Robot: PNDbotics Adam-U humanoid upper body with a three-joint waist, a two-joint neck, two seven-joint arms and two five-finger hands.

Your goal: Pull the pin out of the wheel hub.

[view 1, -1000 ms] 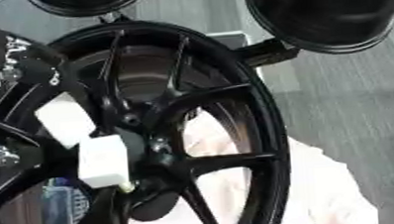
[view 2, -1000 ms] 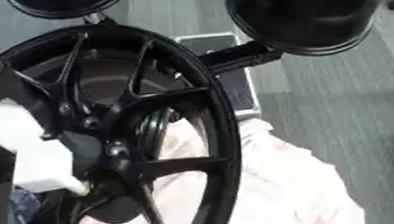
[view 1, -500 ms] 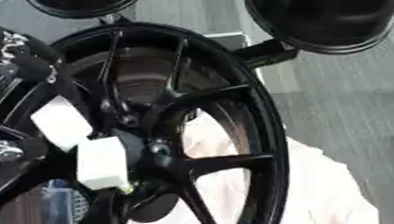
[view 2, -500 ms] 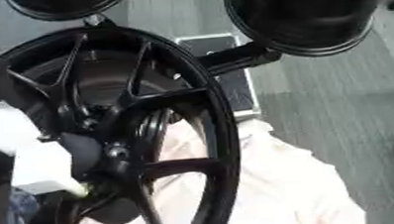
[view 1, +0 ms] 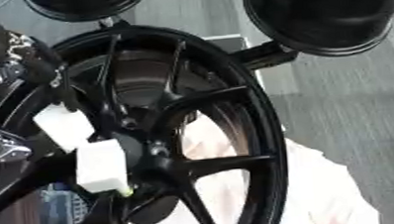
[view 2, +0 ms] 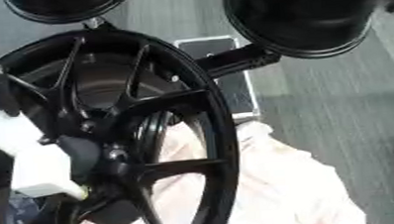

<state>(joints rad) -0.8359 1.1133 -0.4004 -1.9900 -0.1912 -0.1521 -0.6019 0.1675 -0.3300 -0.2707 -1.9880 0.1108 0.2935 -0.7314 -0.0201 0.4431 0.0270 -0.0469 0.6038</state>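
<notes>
Large glossy black multi-spoke alloy wheel [view 1: 235, 111] stood on edge, nearly filling both views, hub [view 1: 147, 154] low and left of centre. Pale pink cloth [view 2: 301, 186] lay under and behind its lower rim.

Left hand [view 1: 10, 62], black with silver joints, came in from the left edge and lay across the spokes. A separate white block at its fingertips sat against the hub; a second block [view 1: 62, 126] just above. Fingers appeared bent in toward the hub centre, but whether they had actually closed on anything could not be told: the blocks covered the contact. A small yellowish-green tip [view 1: 129, 191] showed at the lower corner of the lower block, right at the hub; possibly the pin, not certain.

Right hand appeared in neither view.

Two other black rims hung at the top: one upper left [view 1: 84, 2], one larger barrel upper right [view 1: 332, 12], on a dark bracket [view 2: 231, 59]. Grey floor beyond.

Judgement: step in hand was seating the grasp at the hub before withdrawal. To do well, pinch the pin itself rather than the hub face, then draw straight along the pin's axis, away from the wheel, without twisting sideways, since an off-axis pull would likely bind it or rock the upright wheel.
</notes>
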